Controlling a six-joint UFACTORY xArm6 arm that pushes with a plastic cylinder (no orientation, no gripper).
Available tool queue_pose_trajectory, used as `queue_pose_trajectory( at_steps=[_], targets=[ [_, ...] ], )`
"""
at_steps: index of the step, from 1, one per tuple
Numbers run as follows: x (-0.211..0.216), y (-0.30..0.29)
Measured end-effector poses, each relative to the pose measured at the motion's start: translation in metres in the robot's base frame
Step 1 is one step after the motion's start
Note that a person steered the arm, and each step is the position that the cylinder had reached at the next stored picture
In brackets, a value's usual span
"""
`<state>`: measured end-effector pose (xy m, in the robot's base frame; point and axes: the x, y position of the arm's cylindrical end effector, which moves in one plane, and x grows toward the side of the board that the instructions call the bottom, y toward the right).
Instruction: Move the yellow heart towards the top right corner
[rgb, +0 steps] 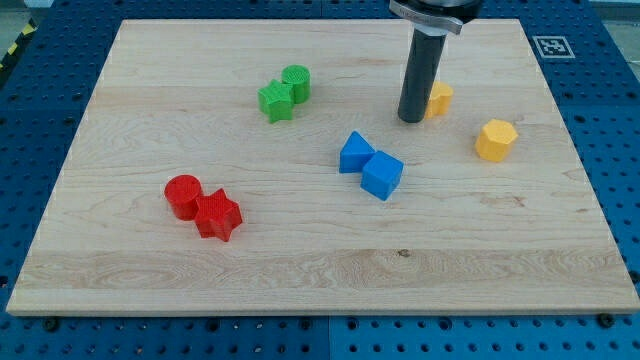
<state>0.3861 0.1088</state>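
Observation:
The yellow heart (440, 98) lies on the wooden board in the upper right part of the view, partly hidden by my rod. My tip (411, 119) rests on the board right against the heart's left side, a little below it. A yellow hexagon block (495, 140) lies to the lower right of the heart, apart from it. The board's top right corner (520, 22) is up and to the right of the heart.
Two blue blocks (371, 166) touch each other below my tip. A green star (275, 101) and green cylinder (297, 82) sit together at upper left. A red cylinder (183, 196) and red star (218, 215) sit at lower left. A tag marker (552, 45) lies off the board's top right.

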Motion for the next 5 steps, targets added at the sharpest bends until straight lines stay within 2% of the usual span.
queue_pose_trajectory(
  at_steps=[5],
  targets=[
    [-0.002,0.009]
  ],
)
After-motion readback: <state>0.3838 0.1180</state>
